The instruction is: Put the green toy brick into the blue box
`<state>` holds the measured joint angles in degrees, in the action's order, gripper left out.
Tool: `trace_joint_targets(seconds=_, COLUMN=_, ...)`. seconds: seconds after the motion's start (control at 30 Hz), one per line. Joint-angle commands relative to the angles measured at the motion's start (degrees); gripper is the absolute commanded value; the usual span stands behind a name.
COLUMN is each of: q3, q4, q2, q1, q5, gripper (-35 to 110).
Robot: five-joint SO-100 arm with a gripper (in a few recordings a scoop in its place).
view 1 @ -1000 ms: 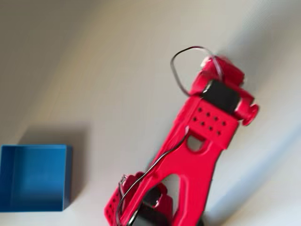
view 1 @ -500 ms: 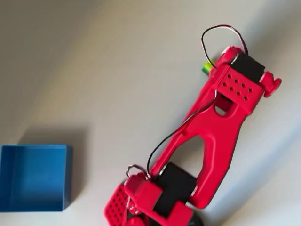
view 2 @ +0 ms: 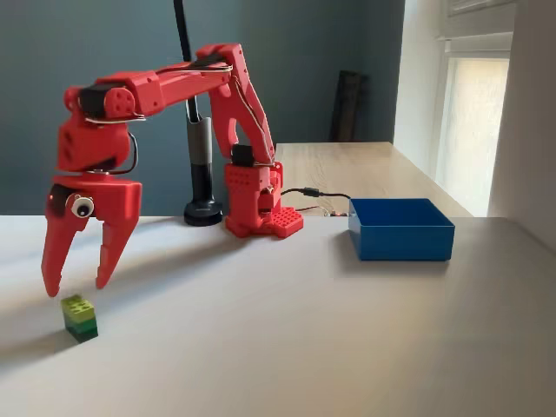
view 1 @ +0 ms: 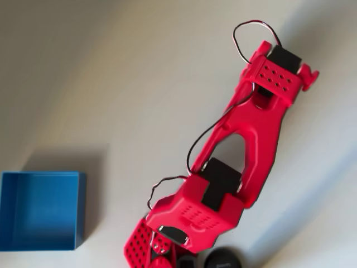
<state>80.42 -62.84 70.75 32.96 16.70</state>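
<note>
In the fixed view, nearest the camera, one green toy brick (view 2: pixel 79 317) sits on the pale bench (view 2: pixel 287 347) at the lower left, its lime studded top over darker green sides. It is alone on the surface, touching nothing. Just above it hangs the red hand (view 2: pixel 78 283), pointing down with its two fingers spread apart and nothing between them; the tips end a little above the brick, one to each side of it, without contact. Behind the hand, the single red arm (view 2: pixel 174 82) arches up and back to its base (view 2: pixel 256 204), which stands farther along the bench. Right of the base and well apart from the brick lies one blue box (view 2: pixel 400 229), open-topped; what shows of its inside is bare. A black pole on a round foot (view 2: pixel 203 211) stands beside the base.

In the overhead view the arm (view 1: pixel 251 123) stretches toward the upper right, and the blue box (view 1: pixel 39 211) is at the lower left edge.
</note>
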Motion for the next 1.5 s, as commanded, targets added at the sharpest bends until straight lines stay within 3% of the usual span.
trace_joint_targets(seconds=0.0, q3=-5.98, q4=-1.05, q2=0.09, q1=0.26, q5=1.67, gripper=19)
trace_joint_targets(seconds=0.47, q3=-9.32, q4=-0.88, q2=-5.98, q1=0.18, q5=4.83, gripper=17)
trace_joint_targets(seconds=0.93, q3=-7.47, q4=1.32, q2=-6.24, q1=0.62, q5=6.15, gripper=0)
trace_joint_targets(seconds=1.47, q3=-3.52, q4=-0.44, q2=-4.22, q1=-0.88, q5=2.2, gripper=0)
